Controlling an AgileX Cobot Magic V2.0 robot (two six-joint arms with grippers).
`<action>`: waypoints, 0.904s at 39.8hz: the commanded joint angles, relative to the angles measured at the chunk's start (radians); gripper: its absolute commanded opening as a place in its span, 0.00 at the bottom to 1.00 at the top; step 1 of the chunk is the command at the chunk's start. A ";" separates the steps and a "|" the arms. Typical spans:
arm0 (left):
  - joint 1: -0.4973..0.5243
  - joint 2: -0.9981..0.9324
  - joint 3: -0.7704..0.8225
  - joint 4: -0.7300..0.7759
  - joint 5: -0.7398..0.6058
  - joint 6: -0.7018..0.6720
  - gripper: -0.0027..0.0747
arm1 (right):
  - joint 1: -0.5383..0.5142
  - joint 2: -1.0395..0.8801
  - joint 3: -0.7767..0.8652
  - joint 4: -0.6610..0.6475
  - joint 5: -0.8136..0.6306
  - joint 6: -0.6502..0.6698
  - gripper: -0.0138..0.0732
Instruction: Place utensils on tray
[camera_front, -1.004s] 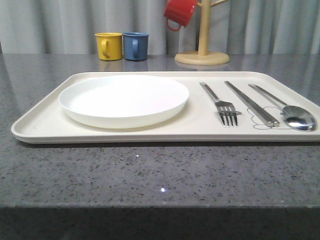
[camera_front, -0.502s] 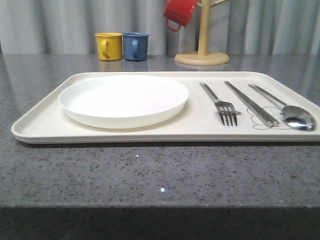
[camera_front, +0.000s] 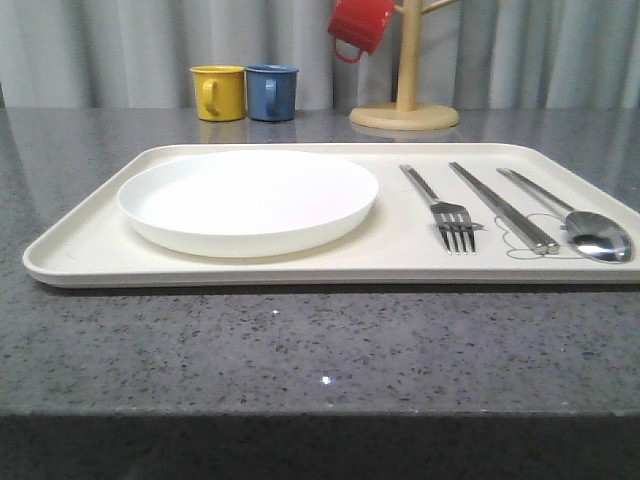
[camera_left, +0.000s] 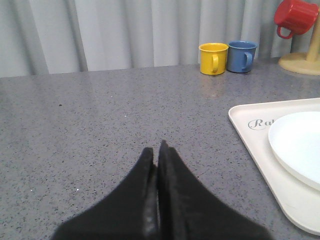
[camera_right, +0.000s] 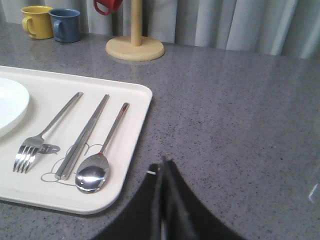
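Task looks done: plate (camera_front: 247, 200), fork (camera_front: 441, 206), chopsticks (camera_front: 502, 206) & spoon (camera_front: 580, 226) all on tray (camera_front: 90, 240), both claws (camera_left: 158, 155) (camera_right: 163, 167) pressed together w/ nothing held, nxt just stay clear

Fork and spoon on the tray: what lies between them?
The pair of chopsticks lies between the fork and the spoon, roughly parallel to both, all on the tray. The front and right wrist views both show it.
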 joint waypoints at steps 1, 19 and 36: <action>0.002 0.010 -0.026 -0.002 -0.081 -0.003 0.01 | -0.001 0.010 -0.025 -0.020 -0.066 -0.006 0.08; 0.002 0.010 -0.026 -0.002 -0.081 -0.003 0.01 | -0.001 0.010 -0.025 -0.020 -0.066 -0.006 0.08; 0.002 -0.157 0.225 -0.002 -0.292 -0.003 0.01 | -0.001 0.010 -0.025 -0.020 -0.066 -0.006 0.08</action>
